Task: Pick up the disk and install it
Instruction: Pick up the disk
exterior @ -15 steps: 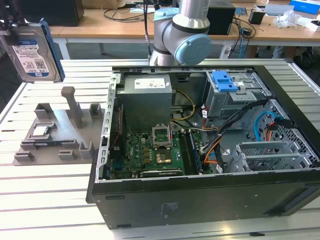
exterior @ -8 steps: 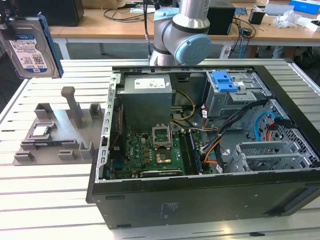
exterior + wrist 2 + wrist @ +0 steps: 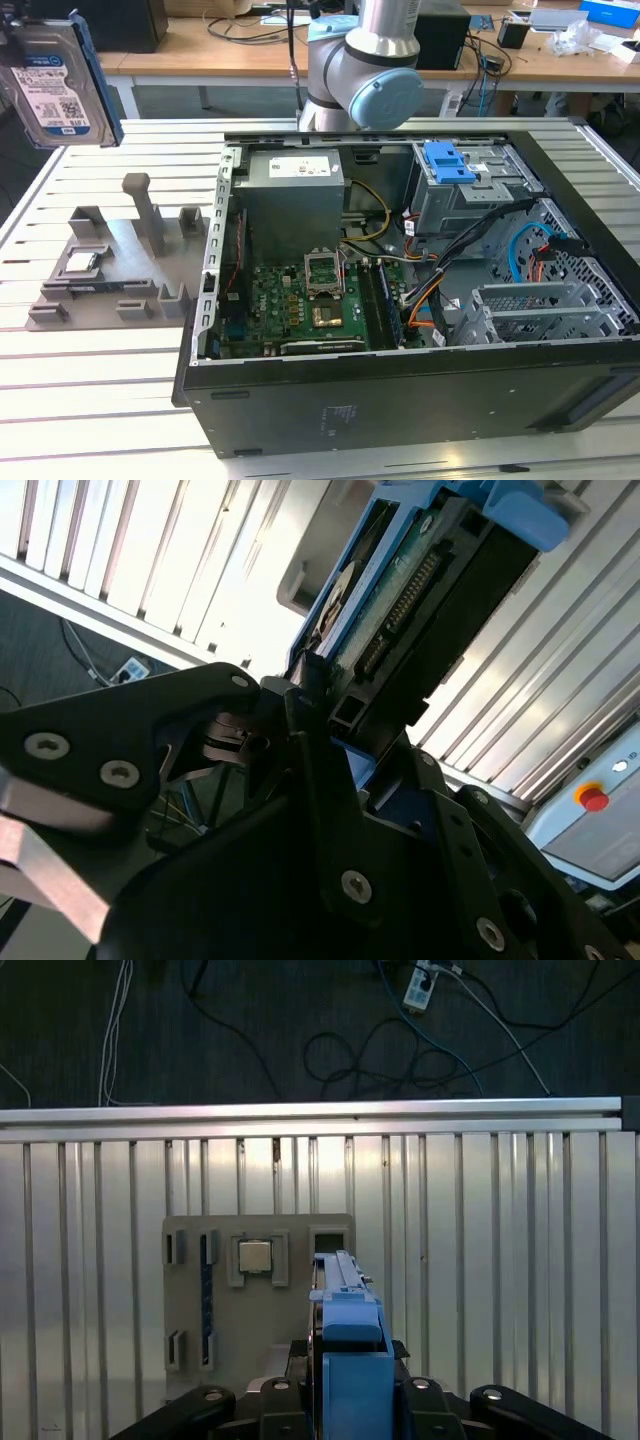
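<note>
The disk [image 3: 50, 80], a silver hard drive with a white and blue label in a blue plastic frame, hangs high in the air at the exterior view's left, above the grey fixture [image 3: 110, 270]. The first wrist view looks down its blue edge [image 3: 350, 1340] with my gripper [image 3: 355, 1385] shut on it from both sides. In the second wrist view the black fingers [image 3: 305, 705] clamp the end of the disk [image 3: 400, 600], whose circuit-board side and connector face the camera.
An open computer case [image 3: 230, 330] lies on the slatted table, with motherboard [image 3: 310, 300], cables and a drive bay carrying a blue bracket [image 3: 447, 160]. A small square chip [image 3: 80, 263] sits on the fixture. The arm's base [image 3: 360, 70] stands behind the case.
</note>
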`<state>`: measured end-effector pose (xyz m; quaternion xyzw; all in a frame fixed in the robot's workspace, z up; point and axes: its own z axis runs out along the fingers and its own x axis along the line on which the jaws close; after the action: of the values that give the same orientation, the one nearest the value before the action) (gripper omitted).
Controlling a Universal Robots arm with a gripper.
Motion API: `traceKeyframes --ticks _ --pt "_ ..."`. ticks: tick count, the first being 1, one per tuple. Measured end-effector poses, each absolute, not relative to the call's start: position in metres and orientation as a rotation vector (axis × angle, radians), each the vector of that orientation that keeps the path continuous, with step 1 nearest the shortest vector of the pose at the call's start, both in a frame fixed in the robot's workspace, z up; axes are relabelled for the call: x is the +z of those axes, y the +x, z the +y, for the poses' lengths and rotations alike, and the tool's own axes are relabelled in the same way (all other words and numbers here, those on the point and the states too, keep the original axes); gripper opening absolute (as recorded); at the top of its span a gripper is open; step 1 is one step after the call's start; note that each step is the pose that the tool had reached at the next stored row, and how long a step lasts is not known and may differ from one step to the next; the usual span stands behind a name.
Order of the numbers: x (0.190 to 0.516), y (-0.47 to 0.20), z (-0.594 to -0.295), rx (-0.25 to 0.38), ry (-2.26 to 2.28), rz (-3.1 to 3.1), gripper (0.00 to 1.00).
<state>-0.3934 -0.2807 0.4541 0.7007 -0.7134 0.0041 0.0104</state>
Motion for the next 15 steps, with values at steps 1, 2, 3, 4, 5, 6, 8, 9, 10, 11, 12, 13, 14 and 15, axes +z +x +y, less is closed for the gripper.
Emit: traceKeyframes --ticks 1,2,3,4,5,6,8,9,10,11,12,13,14,15 --pt "0.456 -0.393 -0.281 0.013 2.187 -2.226 0.36" --pt "0.458 -0.393 -0.281 0.013 2.187 -2.226 0.36" --pt "0.459 -0.393 -0.281 0.013 2.187 -2.227 0.36" --pt "0.461 -0.393 -0.281 0.013 2.187 -2.227 0.36" --pt "0.464 -0.393 -0.281 0.013 2.187 -2.227 0.36" --pt "0.466 -0.393 -0.281 0.013 2.187 -2.226 0.36" --pt "0.470 -0.393 -0.281 0.013 2.187 -2.226 0.36" --pt "0.471 -0.393 -0.281 0.013 2.187 -2.226 0.36" --pt "0.474 -0.393 -0.281 0.013 2.187 -2.227 0.36" --pt "0.478 -0.393 -0.281 0.013 2.187 -2.227 0.36" --pt "0.482 -0.393 -0.281 0.013 2.187 -2.226 0.36" --pt "0.486 -0.393 -0.281 0.013 2.187 -2.227 0.36" --pt "0.490 -0.393 -0.281 0.013 2.187 -2.226 0.36" --pt "0.494 -0.393 -0.281 0.013 2.187 -2.226 0.36"
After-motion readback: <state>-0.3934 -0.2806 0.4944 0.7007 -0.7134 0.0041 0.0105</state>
